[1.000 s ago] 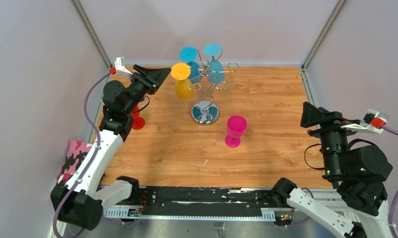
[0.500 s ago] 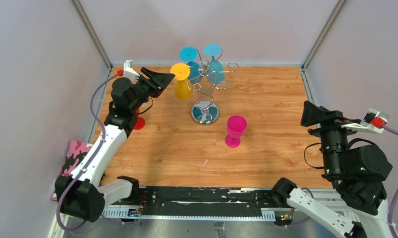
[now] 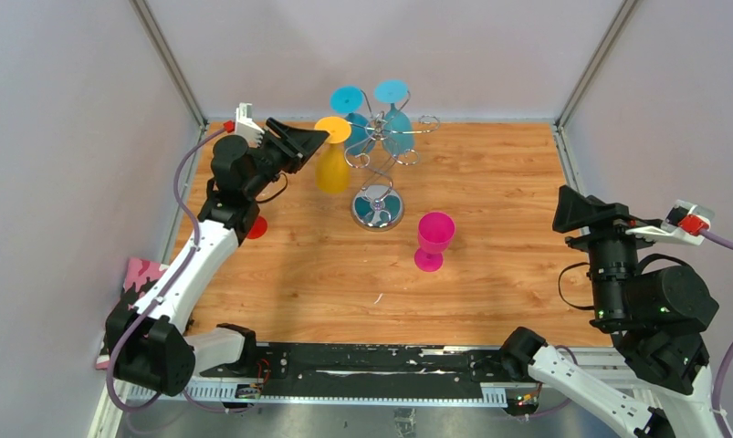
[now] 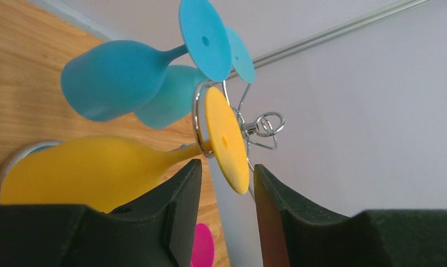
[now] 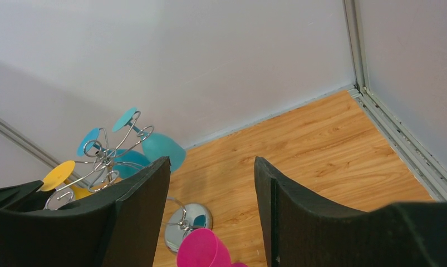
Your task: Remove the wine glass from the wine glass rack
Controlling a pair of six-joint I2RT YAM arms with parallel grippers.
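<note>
The yellow glass point(image 4: 87, 167) hangs upside down on the rack point(image 4: 263, 125), stem caught in a wire loop, foot up and bowl down. The left gripper point(image 4: 226, 172) is at that foot. Its fingers point(image 4: 182, 189) are spread, and the foot's rim sits in the gap between their tips, while the stem and bowl run off past one finger. Whether either finger touches the foot I cannot tell; they clasp nothing. Two blue glasses point(image 4: 115, 78) hang on the rack too, just beyond the fingertips.

From above, the pink glass point(image 3: 434, 239) stands upright on the table point(image 3: 490, 182) near the rack's round base, between the two grippers. The right gripper point(image 5: 211, 167) is well apart from the rack, fingers spread and empty, with the pink glass far beyond and below its tips in the wrist view. A red glass point(image 3: 256, 225) shows partly behind the left fingers, beside the arm.
</note>
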